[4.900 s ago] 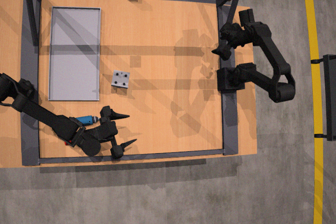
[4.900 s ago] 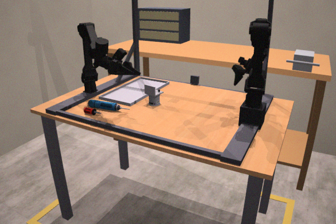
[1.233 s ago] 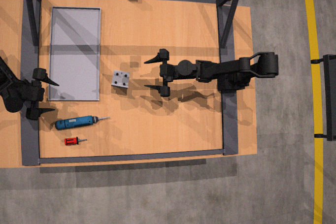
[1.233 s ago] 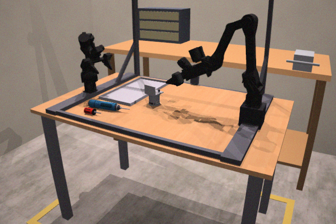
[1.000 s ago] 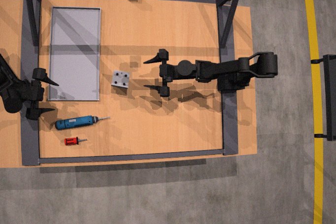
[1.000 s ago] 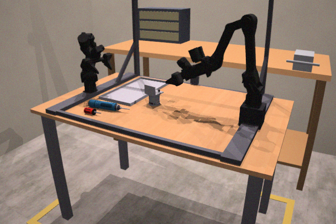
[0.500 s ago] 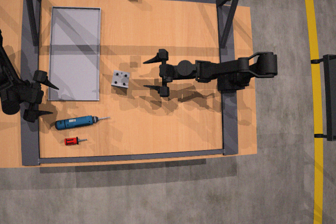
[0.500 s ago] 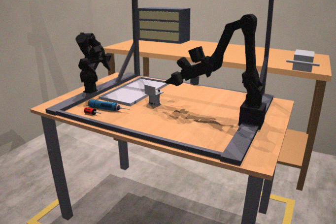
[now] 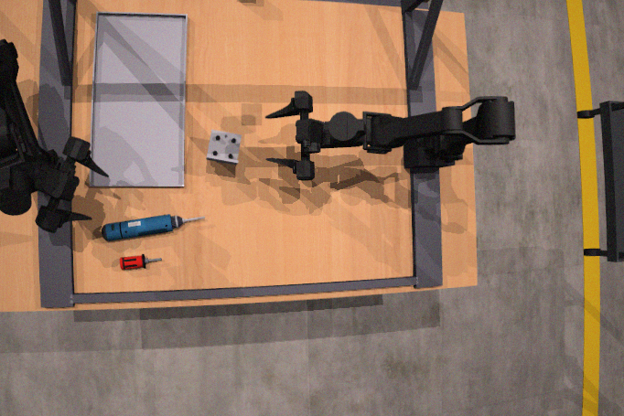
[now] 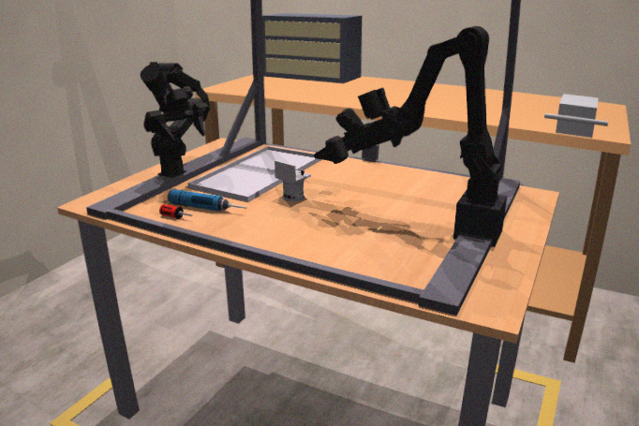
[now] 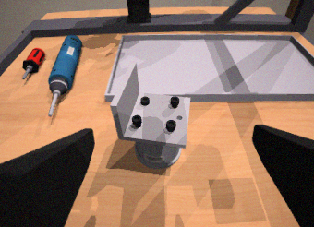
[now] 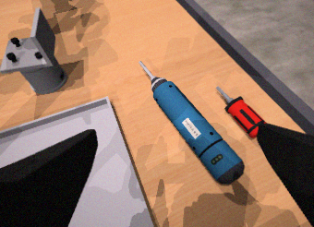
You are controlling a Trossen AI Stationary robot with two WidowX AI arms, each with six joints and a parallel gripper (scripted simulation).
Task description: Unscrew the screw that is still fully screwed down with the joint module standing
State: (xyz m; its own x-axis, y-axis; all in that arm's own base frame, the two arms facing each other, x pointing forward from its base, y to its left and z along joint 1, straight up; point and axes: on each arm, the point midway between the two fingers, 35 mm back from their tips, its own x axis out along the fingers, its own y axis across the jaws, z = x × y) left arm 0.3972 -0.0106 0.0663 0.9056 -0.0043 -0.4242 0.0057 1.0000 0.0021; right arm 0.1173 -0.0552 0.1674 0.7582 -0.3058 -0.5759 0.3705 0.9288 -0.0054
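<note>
The joint module stands upright at mid-table, a grey cylinder topped by an L-shaped bracket [image 11: 152, 117]. Several black screws [image 11: 157, 113] stand in the bracket's flat top; I cannot tell which sits lowest. The blue electric screwdriver [image 9: 138, 227] lies flat near the front left, its bit pointing toward the table's middle. It also shows in the right wrist view [image 12: 196, 129]. My left gripper [image 9: 274, 138] is open and empty, hovering just right of the module. My right gripper [image 9: 95, 196] is open and empty, above the table edge close to the screwdriver's rear end.
A small red hand screwdriver [image 9: 133, 261] lies in front of the blue one. A shallow grey tray [image 9: 138, 99] lies left of the module. A dark raised frame [image 9: 242, 291] borders the work area, with upright posts at the back corners.
</note>
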